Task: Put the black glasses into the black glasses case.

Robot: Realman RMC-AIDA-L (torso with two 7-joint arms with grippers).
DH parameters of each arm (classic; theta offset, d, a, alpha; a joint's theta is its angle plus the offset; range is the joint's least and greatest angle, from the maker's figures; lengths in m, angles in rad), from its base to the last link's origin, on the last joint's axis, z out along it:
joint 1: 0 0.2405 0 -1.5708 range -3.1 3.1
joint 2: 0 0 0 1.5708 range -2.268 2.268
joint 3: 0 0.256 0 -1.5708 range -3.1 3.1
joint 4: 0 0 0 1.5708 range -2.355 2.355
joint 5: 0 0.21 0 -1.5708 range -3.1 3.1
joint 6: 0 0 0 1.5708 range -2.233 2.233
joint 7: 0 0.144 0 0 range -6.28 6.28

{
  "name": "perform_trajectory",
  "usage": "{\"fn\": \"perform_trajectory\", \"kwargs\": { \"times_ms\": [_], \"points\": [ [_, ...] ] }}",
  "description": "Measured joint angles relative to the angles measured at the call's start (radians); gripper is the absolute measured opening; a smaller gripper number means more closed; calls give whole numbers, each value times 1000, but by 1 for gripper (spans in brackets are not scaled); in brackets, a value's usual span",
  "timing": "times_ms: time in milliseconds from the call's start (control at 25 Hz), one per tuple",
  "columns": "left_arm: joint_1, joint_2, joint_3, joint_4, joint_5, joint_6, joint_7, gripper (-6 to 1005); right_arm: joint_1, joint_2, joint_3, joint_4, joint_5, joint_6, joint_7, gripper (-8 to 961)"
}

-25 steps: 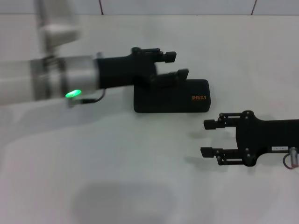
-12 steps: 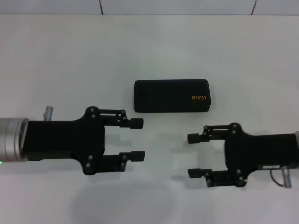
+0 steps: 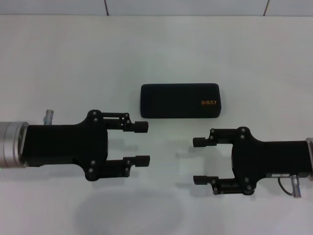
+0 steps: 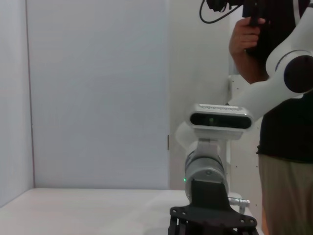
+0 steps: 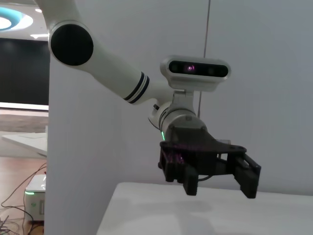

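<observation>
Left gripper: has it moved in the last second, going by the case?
Yes. The left gripper, open, was over the closed black glasses case a second ago; it has pulled back toward the robot and now sits nearer than the case, to its left.

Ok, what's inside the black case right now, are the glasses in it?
Cannot tell: the black glasses case lies shut on the white table, lid covering its inside. No glasses show anywhere. The left claw and right claw are both open, nearer than the case.

Before you, the black glasses case [image 3: 181,100] lies closed at the middle of the table [image 3: 73,63]; nearer you, left gripper [image 3: 142,143] and right gripper [image 3: 200,160] face each other, apart.
</observation>
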Motion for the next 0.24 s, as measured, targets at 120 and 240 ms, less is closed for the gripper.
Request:
{"fn": "perform_trajectory", "kwargs": {
  "times_ms": [120,240],
  "points": [
    [-2,-5,-2,-1,1,-2,1,607,-7,0,1,0,0,2,-9,653],
    [-3,-9,-2,-4,1,-2,1,607,-18,0,1,-6,3,4,-13,653]
  ]
}}
